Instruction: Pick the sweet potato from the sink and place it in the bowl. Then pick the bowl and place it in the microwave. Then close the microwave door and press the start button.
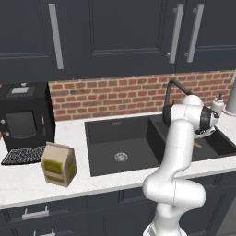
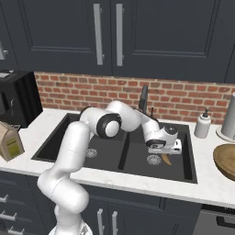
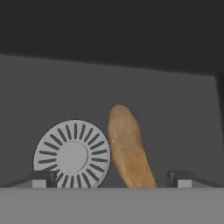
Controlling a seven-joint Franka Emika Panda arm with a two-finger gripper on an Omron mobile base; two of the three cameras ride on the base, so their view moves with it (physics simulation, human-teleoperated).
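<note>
The sweet potato [image 3: 129, 151], a tan-orange oblong, lies on the floor of the black sink's [image 2: 64, 137] right basin, beside the round metal drain [image 3: 72, 154]. My gripper [image 3: 111, 179] hangs open just above it, one fingertip on each side, with nothing held. From the right base view the sweet potato [image 2: 166, 160] pokes out under the gripper [image 2: 163, 153]. The left base view has the gripper [image 1: 203, 134] low in the sink's [image 1: 106, 138] right basin. The wooden bowl [image 2: 226, 160] rests on the counter right of the sink. The microwave is out of view.
A black faucet [image 2: 143, 98] rises behind the sink. A soap dispenser [image 2: 202, 125] and a paper towel roll [image 2: 229, 117] stand at the back right. Left of the sink are a paper bag [image 1: 59, 164], a black grid mat [image 1: 23, 156] and a small black machine [image 1: 23, 115].
</note>
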